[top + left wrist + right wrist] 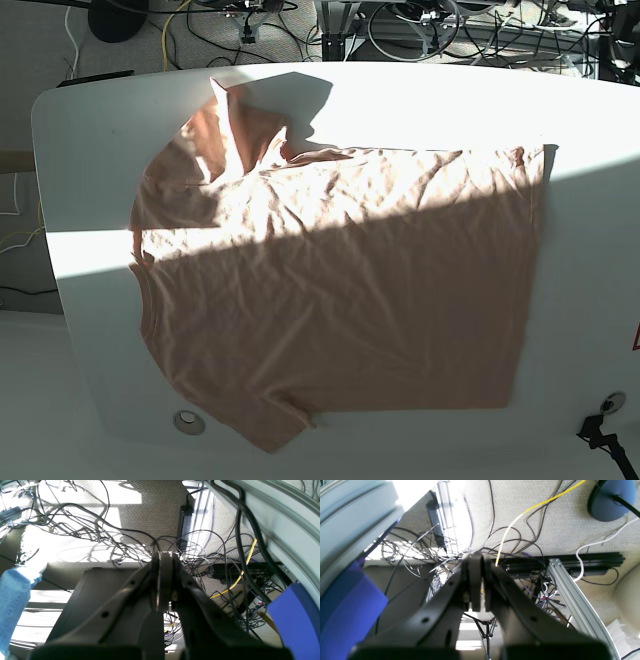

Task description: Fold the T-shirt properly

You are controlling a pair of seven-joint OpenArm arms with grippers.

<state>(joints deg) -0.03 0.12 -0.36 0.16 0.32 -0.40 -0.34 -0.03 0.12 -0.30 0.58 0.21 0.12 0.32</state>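
The salmon-pink T-shirt (340, 290) lies spread flat and wrinkled on the white table (90, 150) in the base view. Its neck is at the left, its hem at the right. One sleeve (230, 130) is bunched at the top left, the other (270, 425) lies at the bottom edge. Both grippers show small at the top edge of the base view. My left gripper (165, 580) is shut and empty, off the table over the floor. My right gripper (477, 585) is also shut and empty over the floor. No cloth shows in either wrist view.
Tangled cables (100, 530) and a yellow cable (515, 522) lie on the carpet. The table's pale edge (287, 517) and a blue panel (295, 615) are beside the left gripper. A jeans leg (12, 600) and an aluminium frame (572, 605) are nearby.
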